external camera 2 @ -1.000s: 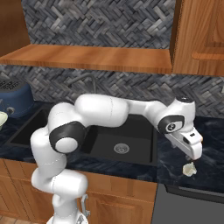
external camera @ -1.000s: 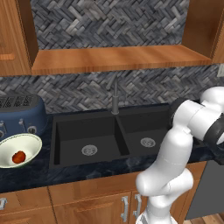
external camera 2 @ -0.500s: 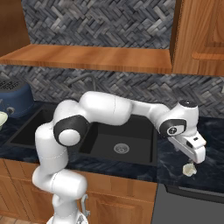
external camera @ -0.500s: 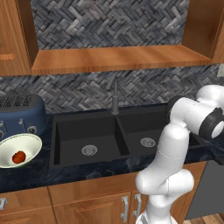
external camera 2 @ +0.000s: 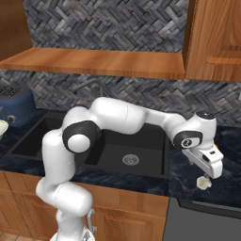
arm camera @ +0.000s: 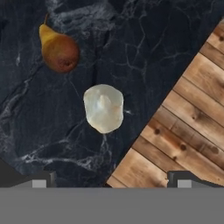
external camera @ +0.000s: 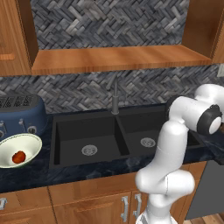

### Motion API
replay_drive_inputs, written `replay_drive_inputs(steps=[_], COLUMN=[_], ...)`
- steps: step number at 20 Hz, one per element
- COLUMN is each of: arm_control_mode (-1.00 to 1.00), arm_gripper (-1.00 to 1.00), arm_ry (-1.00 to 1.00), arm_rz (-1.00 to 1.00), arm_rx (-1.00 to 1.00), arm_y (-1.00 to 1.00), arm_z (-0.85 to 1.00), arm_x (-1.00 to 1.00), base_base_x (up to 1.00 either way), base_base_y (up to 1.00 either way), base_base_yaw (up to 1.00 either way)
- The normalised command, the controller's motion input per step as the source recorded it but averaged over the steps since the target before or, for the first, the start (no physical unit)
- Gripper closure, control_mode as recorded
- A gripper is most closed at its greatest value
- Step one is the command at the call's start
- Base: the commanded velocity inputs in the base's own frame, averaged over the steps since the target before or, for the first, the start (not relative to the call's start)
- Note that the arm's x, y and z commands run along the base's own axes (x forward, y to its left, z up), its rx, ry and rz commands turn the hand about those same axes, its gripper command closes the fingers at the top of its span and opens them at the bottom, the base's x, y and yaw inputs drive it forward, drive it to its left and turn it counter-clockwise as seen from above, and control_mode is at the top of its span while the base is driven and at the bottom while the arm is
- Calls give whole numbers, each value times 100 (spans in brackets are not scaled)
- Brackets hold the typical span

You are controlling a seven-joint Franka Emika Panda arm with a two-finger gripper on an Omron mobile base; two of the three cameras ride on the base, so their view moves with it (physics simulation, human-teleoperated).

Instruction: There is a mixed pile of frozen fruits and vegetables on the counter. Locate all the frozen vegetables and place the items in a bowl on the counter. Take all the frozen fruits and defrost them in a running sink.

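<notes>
At the far left of the left base view the bowl [external camera: 19,150] sits on the worktop [external camera: 39,175] just in front of a blue toaster [external camera: 19,116], with the red tomato [external camera: 18,157] lying inside it. To its right is the black double sink [external camera: 109,138], both basins bare down to their round drains, and the faucet [external camera: 115,97] stands upright behind the divider. The white arm reaches across the sink to the worktop on its right side — in the right base view the end effector [external camera 2: 207,173] hangs there, pointing down, directly above the pale garlic bulb [external camera 2: 203,182], which lies near the worktop's front edge. In the hand view the garlic lies on the dark marbled stone between the two finger tips [arm camera: 41,180], which stand wide apart with nothing between them and not touching it. Near the garlic but apart from it lies a brown-and-yellow pear [arm camera: 58,49]. Past the worktop's edge wooden floor planks [arm camera: 183,127] show.
</notes>
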Motion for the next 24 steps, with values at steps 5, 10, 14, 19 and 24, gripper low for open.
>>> replay_drive_inputs(steps=[5,10,14,19,24], arm_control_mode=[-100,-100,-100,-100,-100], arm_gripper=[-100,-100,-100,-100,-100], arm_ry=[0,0,0,0,0], arm_rz=[0,0,0,0,0], arm_rx=[0,0,0,1,2], arm_y=[-8,-12,-6,-3,-6], arm_z=[-18,-16,-16,-15,-12], arm_x=[6,5,5,5,3], base_base_x=[0,0,0,0,0], base_base_y=[0,0,0,0,0], base_base_yaw=[0,0,0,0,0])
